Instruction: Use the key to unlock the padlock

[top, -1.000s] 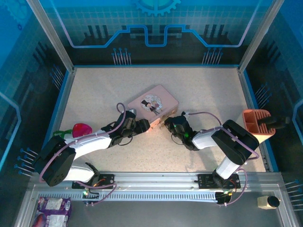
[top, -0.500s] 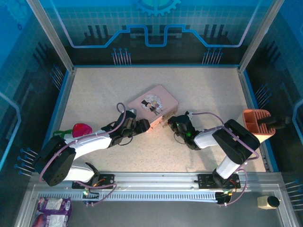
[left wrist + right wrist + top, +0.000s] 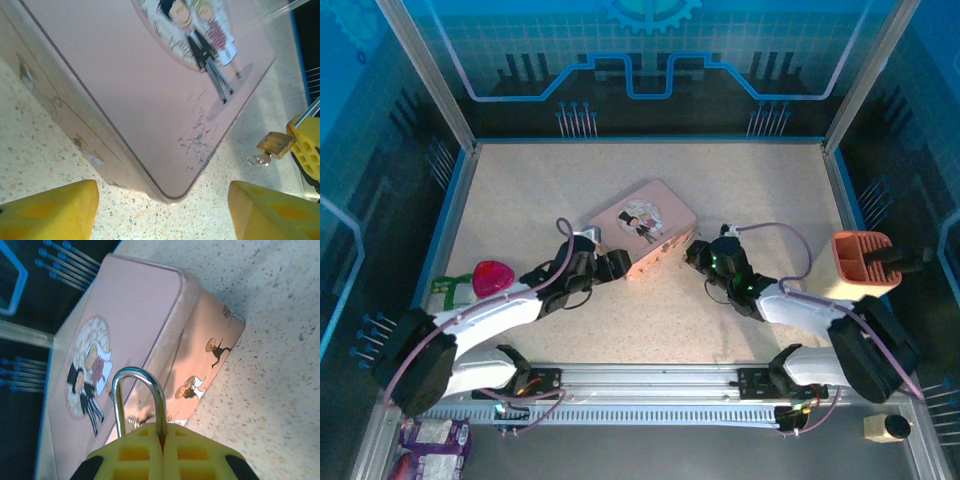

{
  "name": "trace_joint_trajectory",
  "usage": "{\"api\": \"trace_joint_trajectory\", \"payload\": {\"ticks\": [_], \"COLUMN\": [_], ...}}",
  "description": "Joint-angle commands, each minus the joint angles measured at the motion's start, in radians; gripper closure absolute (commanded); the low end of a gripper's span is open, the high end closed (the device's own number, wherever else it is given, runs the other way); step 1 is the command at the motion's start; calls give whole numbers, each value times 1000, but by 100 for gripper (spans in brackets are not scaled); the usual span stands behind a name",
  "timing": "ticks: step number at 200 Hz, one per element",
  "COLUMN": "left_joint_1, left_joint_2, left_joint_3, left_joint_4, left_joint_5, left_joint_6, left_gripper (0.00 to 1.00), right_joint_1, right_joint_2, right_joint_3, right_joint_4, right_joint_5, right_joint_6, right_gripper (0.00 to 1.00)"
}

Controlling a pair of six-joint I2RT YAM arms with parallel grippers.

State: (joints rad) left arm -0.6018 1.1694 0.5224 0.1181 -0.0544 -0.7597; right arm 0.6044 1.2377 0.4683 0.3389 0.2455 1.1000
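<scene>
Held the left gripper [image 3: 617, 266] spread wide at the near corner of the pink tin [image 3: 642, 222], and drew the padlock [image 3: 275, 144], pinched in the clamped right gripper [image 3: 700, 256], rightward just clear of that tin, with what looked like the key [image 3: 256, 160] at its base, probably not yet turned.

Padlock [image 3: 138, 371] shackle upright in the closed right hand [image 3: 162, 439] (pink tin [image 3: 135, 305] just behind)
</scene>
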Motion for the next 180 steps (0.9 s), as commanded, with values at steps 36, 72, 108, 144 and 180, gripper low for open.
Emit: {"api": "trace_joint_trajectory", "payload": {"ticks": [36, 72, 108, 144, 180], "left_joint_1": [160, 204, 208, 208, 208], "left_joint_2": [-233, -358, -409, -420, -409], "left_joint_3": [-105, -126, -132, -132, -116], "left_joint_4": [1, -58, -79, -84, -114], "left_joint_5": [27, 6, 11, -1, -42], "left_joint_6": [149, 198, 220, 214, 207], "left_gripper": [24, 22, 22, 22, 21], "right_joint_1": [-8, -6, -6, -3, -3], "right_joint_2": [-204, -291, -343, -356, -312], "right_joint_3": [187, 233, 219, 174, 135], "right_joint_4": [-592, -829, -969, -1031, -1046], "right_joint_5": [-77, -40, -15, -5, -28], "right_joint_6": [-387, -521, -558, -538, -518], "right_gripper": [100, 100, 100, 100, 100]}}
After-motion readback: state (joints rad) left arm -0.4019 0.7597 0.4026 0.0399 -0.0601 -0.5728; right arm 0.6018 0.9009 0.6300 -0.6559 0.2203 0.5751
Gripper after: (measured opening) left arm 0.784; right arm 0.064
